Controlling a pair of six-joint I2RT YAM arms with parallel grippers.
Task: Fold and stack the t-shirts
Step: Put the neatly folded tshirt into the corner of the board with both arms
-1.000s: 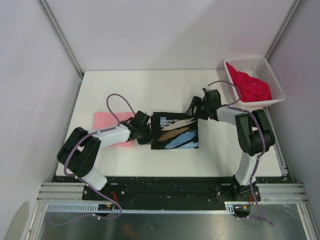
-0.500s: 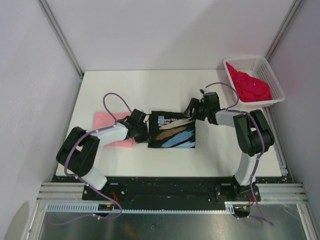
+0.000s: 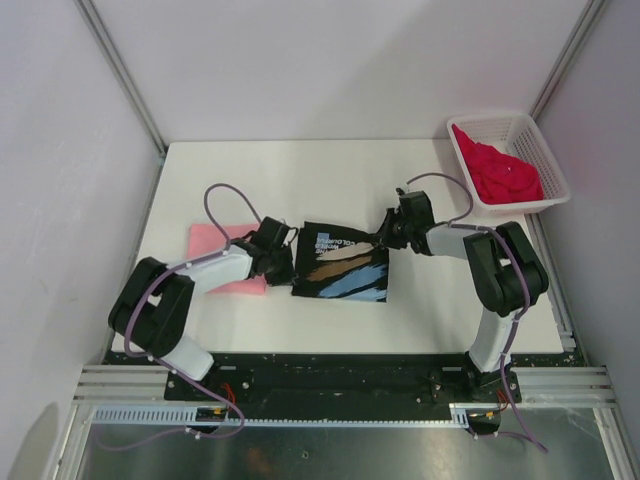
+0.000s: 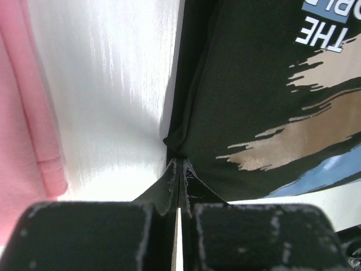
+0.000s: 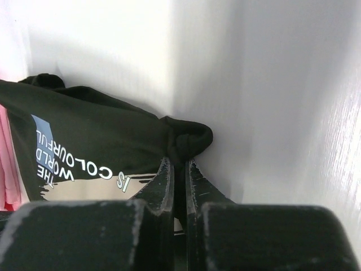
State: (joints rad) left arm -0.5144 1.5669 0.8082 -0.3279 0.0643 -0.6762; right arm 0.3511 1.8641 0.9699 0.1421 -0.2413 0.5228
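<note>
The black t-shirt (image 3: pixel 340 272) with its pale print lies folded mid-table. My left gripper (image 3: pixel 288 262) is shut on its left edge; in the left wrist view the jaws (image 4: pixel 179 164) pinch a dark fold of the black t-shirt (image 4: pixel 254 84). My right gripper (image 3: pixel 383 238) is shut on its far right corner, where the cloth bunches between the jaws (image 5: pixel 180 164) of the right wrist view, the black t-shirt (image 5: pixel 90 135) spreading to the left. A folded pink t-shirt (image 3: pixel 215 245) lies to the left, partly under my left arm. The red t-shirt (image 3: pixel 500 172) sits crumpled in the basket.
The white lattice basket (image 3: pixel 545 150) stands at the table's far right corner. The pink t-shirt's folded edge (image 4: pixel 22 113) lies close to the left of my left gripper. White table (image 3: pixel 300 180) stretches behind the shirts, bounded by pale walls.
My right gripper, open a second ago, has moved left onto the black t-shirt's corner and shut on it. The shirt has shifted slightly left and its right edge has puckered.
</note>
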